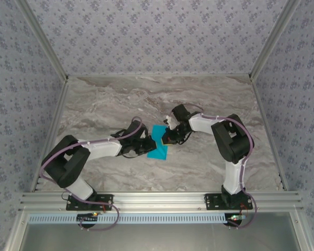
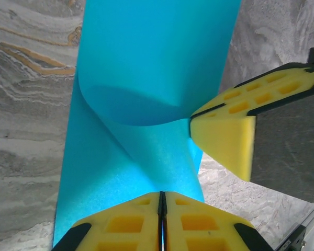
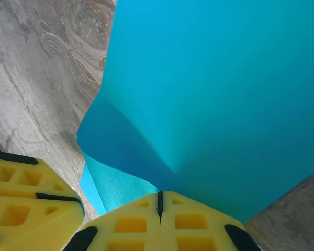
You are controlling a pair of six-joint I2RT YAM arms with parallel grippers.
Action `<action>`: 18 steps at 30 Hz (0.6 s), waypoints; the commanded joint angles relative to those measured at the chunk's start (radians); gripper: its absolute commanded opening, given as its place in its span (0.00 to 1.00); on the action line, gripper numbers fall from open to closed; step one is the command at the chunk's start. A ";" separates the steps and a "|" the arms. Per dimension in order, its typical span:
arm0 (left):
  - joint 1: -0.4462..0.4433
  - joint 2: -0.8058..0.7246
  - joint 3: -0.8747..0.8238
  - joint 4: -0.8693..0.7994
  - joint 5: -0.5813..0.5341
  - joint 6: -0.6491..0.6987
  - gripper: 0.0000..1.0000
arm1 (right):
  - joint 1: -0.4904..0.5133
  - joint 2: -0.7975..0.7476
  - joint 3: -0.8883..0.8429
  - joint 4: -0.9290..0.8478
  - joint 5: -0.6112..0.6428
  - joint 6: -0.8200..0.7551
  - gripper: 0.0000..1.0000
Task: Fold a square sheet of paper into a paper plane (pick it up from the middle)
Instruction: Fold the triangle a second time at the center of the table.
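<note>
Near the middle of the grey marble-patterned table [image 1: 104, 99], a thin, bright cyan-blue sheet of paper [image 1: 158, 144] is held between the two arms. And now the close views: the left gripper [image 2: 162, 201] is seen with its yellow fingers almost closed, close to the sheet of paper. The right gripper [image 3: 159, 201] is clamped shut on an edge of the sheet. One flap is curled up and over, so a soft rounded bend is formed rather than a sharp crease, and a second layer is spread out beneath it. That lower layer seems to be resting on the table, though this cannot be judged for certain from so close. Both grippers are seen just beside each other at opposite sides of the paper.
</note>
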 commanded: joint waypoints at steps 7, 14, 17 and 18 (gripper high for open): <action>-0.007 0.023 0.042 0.039 0.022 0.017 0.11 | 0.004 -0.034 -0.009 -0.020 0.041 -0.025 0.05; -0.007 0.045 0.057 0.050 0.034 0.020 0.11 | 0.004 -0.045 -0.020 -0.026 0.074 -0.022 0.05; -0.009 0.059 0.065 0.055 0.037 0.021 0.11 | 0.002 -0.051 -0.025 -0.026 0.080 -0.021 0.05; -0.008 0.063 0.070 0.055 0.039 0.026 0.11 | 0.002 -0.054 -0.026 -0.025 0.081 -0.020 0.05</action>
